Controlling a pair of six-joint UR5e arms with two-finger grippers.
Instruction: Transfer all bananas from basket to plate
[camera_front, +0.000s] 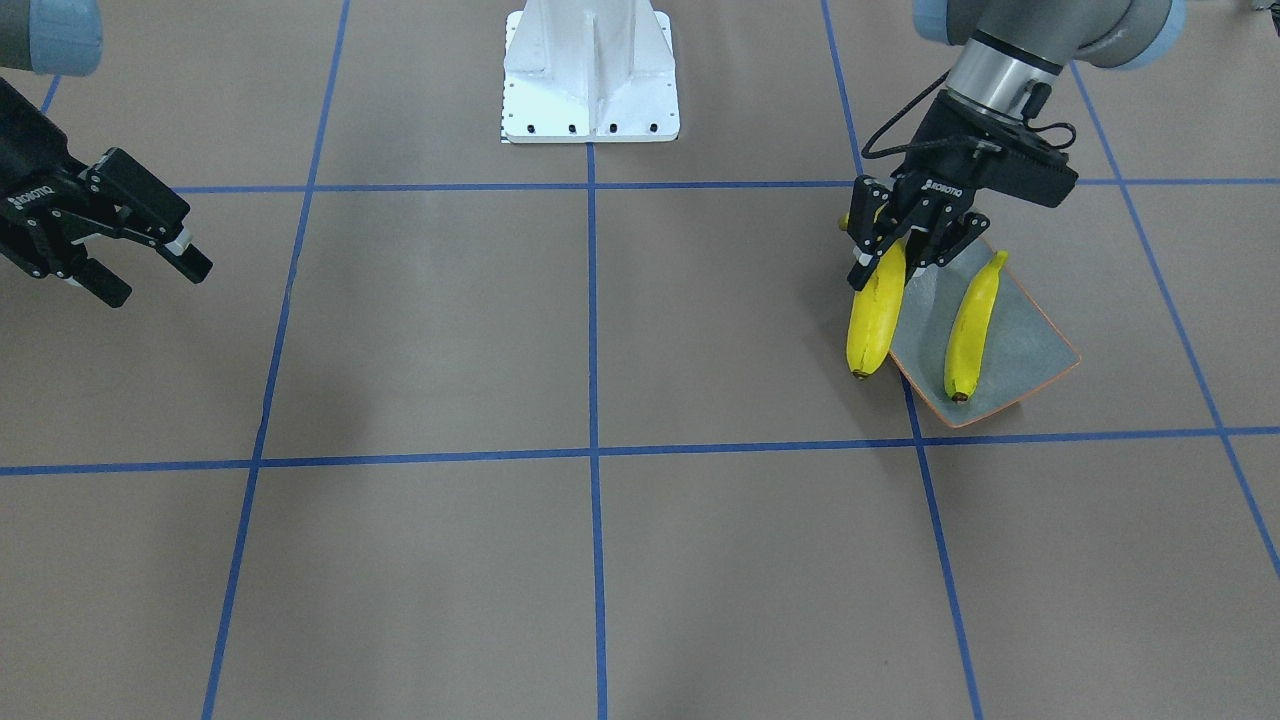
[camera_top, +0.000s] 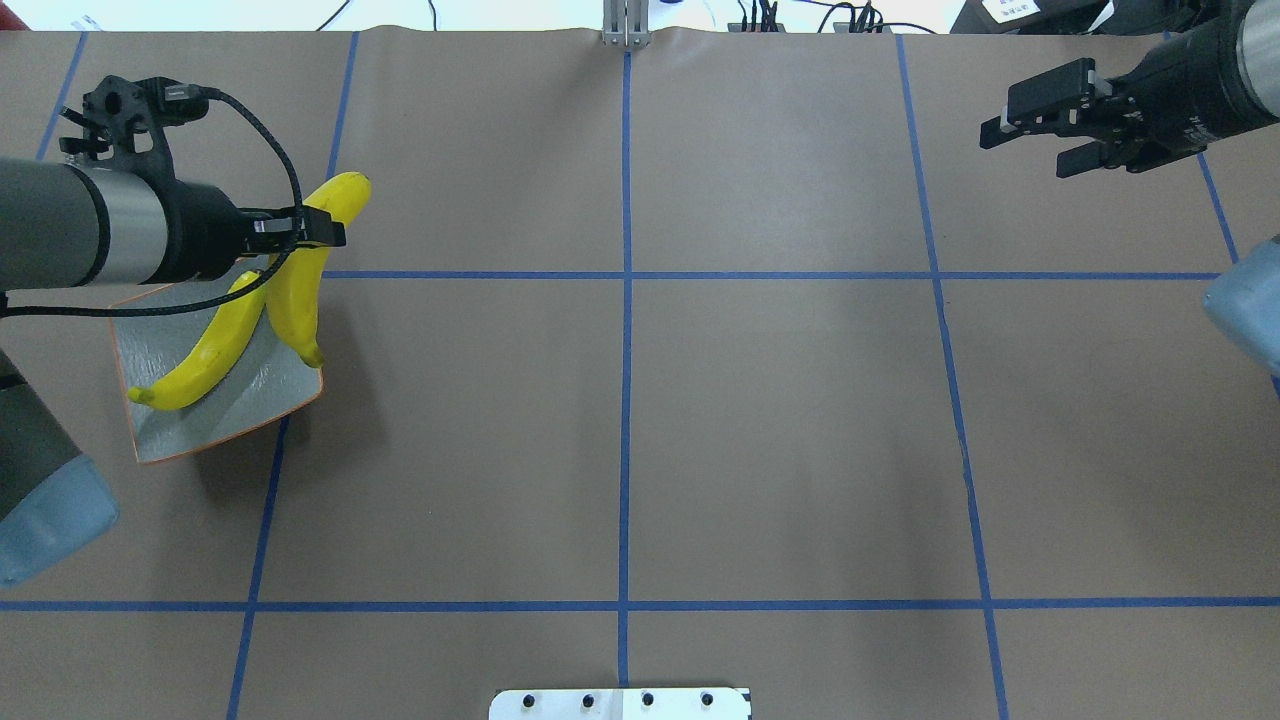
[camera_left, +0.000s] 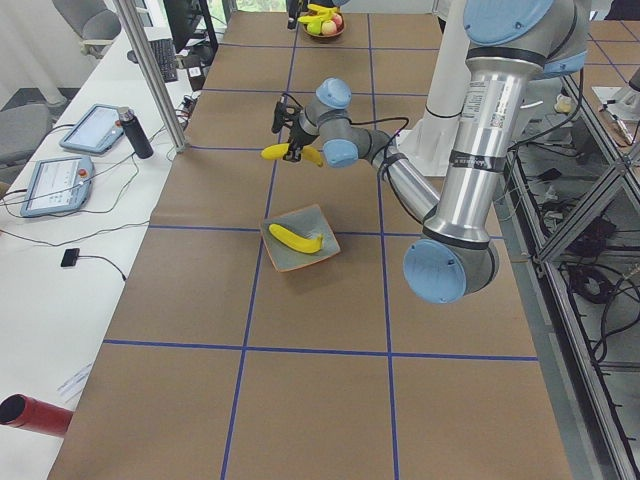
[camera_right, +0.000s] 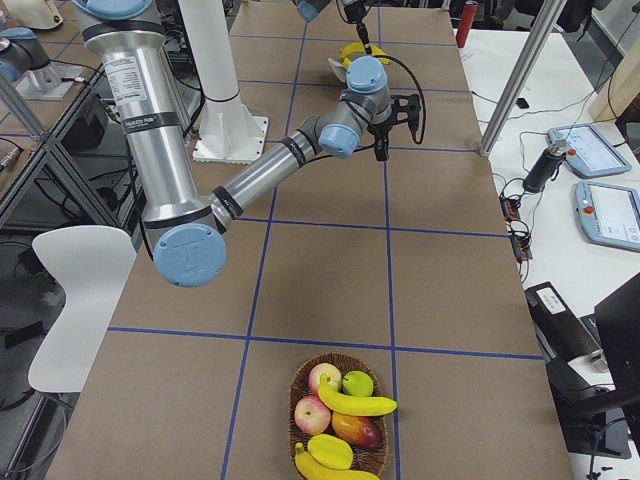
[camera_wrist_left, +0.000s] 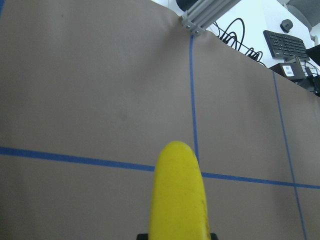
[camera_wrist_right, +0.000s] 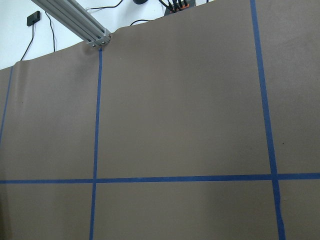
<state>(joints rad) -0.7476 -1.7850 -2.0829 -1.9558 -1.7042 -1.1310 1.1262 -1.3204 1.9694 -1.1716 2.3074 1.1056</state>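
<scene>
1. Left gripper (camera_top: 312, 232): clamped on one banana (camera_top: 296, 300), held in the air by the plate's inner edge.
2. Plate (camera_top: 165, 335): table's left end; second banana (camera_top: 205, 355) lies diagonally on it.
3. Right gripper (camera_top: 1025, 146): empty, jaws wide, far right.
4. Basket (camera_right: 296, 395): right end, holds more bananas (camera_right: 357, 404) among other fruit.

— What's closest?
— A yellow banana (camera_wrist_left: 179, 195), close up, blunt end pointing away.
— And beyond the banana?
— Brown table (camera_wrist_left: 75, 90), a blue tape line (camera_wrist_left: 75, 157) crossing behind its tip; farther off, a metal post (camera_wrist_left: 205, 12), cables (camera_wrist_left: 235, 32), a keyboard (camera_wrist_left: 284, 44).
</scene>
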